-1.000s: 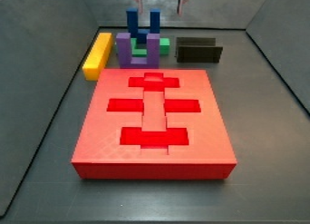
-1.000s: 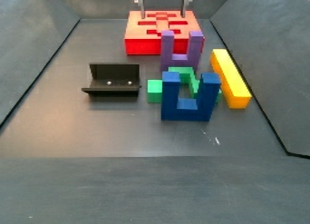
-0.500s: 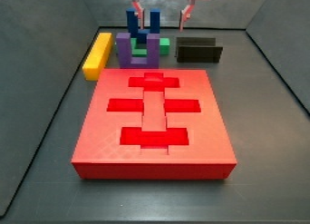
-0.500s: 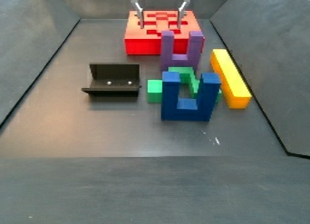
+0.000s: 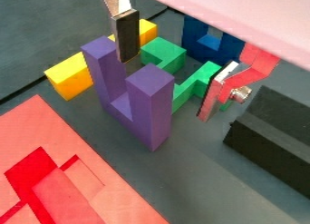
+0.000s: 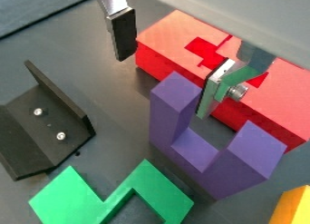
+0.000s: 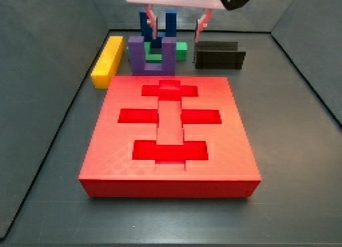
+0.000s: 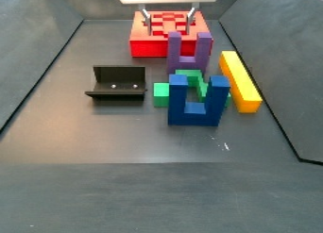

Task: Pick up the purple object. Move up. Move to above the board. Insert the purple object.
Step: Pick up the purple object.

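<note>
Lowering my claw (image 6: 169, 60), jaws wide, I have come down from higher up a second ago to straddle the purple object (image 6: 206, 141), which stands on the desk beside the board (image 7: 167, 131), ungrasped.

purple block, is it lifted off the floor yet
No. In a side view the purple object stands on the dark floor beside the green block, and the open gripper hangs above it.

One gripper (image 8: 168, 23) at the frame's top. One purple object (image 8: 188, 54), one board (image 7: 168, 136), one blue U piece (image 8: 199, 100), one green block (image 8: 171, 90), one yellow bar (image 8: 239, 80), one fixture (image 8: 117, 84).
</note>
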